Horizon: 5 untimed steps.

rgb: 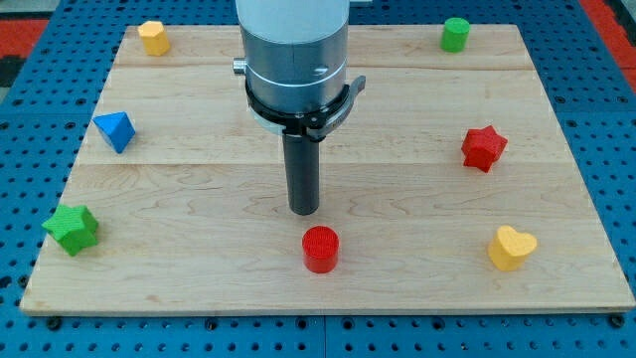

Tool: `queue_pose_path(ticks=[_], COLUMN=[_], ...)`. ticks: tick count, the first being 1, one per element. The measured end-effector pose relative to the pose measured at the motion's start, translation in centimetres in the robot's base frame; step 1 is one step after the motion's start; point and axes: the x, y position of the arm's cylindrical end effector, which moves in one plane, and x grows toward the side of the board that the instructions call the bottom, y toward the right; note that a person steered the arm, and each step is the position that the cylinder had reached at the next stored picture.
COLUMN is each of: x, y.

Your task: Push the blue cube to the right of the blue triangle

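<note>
No hand on this rig, just the bare rod, so there's nothing to open or clench and nothing is held. My tip (304, 211) sits mid-surface (417, 199), just above the red cylinder (320, 249) in the view and apart from it. Problem: the blue cube doesn't show anywhere. It may be hidden behind the arm's body at the view's top centre, can't tell. The blue triangle (114, 130) is at the view's left, near the edge, with bare wood to its right, so the target spot looks free. My call for the step: locate the cube first, get the tip on its far side from the target, push through its centre line so it doesn't spin off, and stop short of the triangle so that doesn't get shunted. Route clear of the red cylinder. Count visible: 7 blocks. Blue 1 (triangle). Red 2: cylinder, red star (484, 148). Green 2: green star (72, 229), green cylinder (455, 34). Yellow 2: yellow heart (512, 248), yellow block (152, 38), shape unclear. Blue cubes: 0 seen.
</note>
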Motion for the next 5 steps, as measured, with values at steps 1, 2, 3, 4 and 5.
queue_pose_path(ticks=[1,2,3,4,5], x=[0.0,0.0,0.0,-0.6,-2.5], y=[0.1,0.0,0.0,0.0,0.3])
